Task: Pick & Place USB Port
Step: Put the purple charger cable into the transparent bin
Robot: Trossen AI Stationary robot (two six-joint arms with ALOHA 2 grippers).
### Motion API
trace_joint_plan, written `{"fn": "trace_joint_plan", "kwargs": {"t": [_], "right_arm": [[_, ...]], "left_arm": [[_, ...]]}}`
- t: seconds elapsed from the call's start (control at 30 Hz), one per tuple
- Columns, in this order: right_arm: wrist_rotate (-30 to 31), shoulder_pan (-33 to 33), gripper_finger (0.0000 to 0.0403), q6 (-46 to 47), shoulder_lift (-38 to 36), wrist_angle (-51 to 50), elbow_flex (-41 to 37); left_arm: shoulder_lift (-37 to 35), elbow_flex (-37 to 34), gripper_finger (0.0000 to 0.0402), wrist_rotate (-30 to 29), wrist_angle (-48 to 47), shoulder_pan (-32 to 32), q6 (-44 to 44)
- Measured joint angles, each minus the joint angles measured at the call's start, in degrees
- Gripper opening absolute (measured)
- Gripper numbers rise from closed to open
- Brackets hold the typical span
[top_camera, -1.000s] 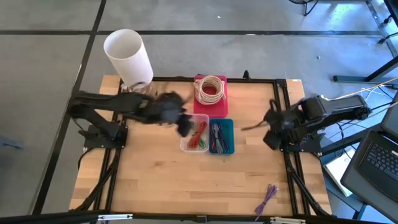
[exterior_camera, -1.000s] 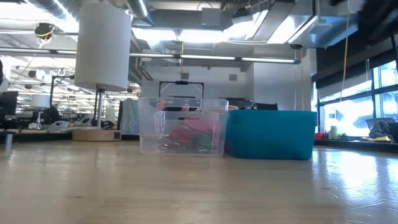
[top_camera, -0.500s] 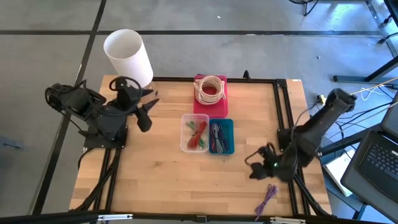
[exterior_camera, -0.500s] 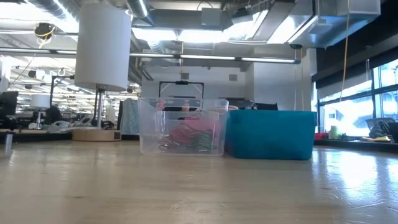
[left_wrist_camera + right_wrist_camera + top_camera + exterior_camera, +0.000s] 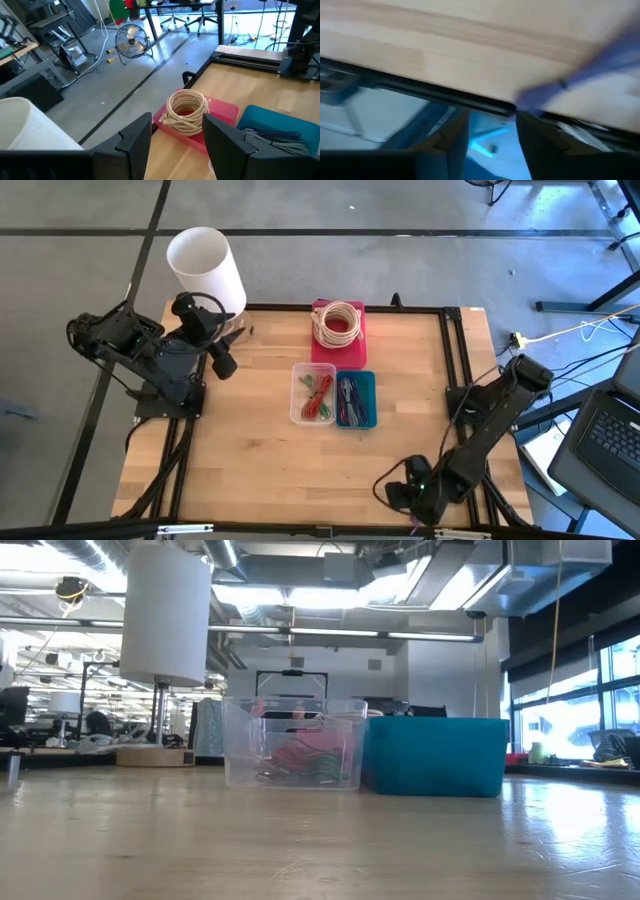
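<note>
Right pincer [image 5: 490, 119] low at the table's [image 5: 420, 30] near edge

Fingers spread, pinching nothing. The purple USB cable [image 5: 585, 70] lies just past my fingertips near the near-right corner, arm stretched forward and down. Left pincer [image 5: 175, 125] waits spread at the far-left corner.

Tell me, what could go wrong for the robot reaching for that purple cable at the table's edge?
The right end effector hovers at the table's front edge, where the purple cable lies close to the black frame; it might hit the frame or push the cable off. The picture there is blurred, so aim may be poor. The left end effector waits far away by the white lamp.
</note>
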Motion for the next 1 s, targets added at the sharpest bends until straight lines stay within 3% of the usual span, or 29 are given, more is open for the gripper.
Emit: {"fn": "trace_joint_plan", "kwargs": {"t": [0.17,0.47,0.57,0.73,1.0], "right_arm": [[-7.21,-0.79,0.0133,0.34,3.99,-11.71,6.28],[-7.81,-0.47,0.0090,-1.18,6.72,-23.36,8.34],[-8.03,0.52,0.0087,-2.54,7.88,-23.24,7.70],[-13.93,2.37,0.0086,-0.93,9.43,-21.05,7.65],[-13.17,4.26,0.0086,-0.91,11.66,-19.04,7.65]], "left_arm": [[-0.08,0.00,0.0167,0.55,0.00,0.84,0.44],[-0.06,0.00,0.0166,1.42,0.58,0.94,0.41],[-0.06,0.00,0.0163,1.45,0.63,0.94,-0.68],[-0.06,0.00,0.0162,1.49,0.68,0.94,-4.12],[0.18,0.00,0.0162,1.49,0.90,0.94,-7.31]]}}
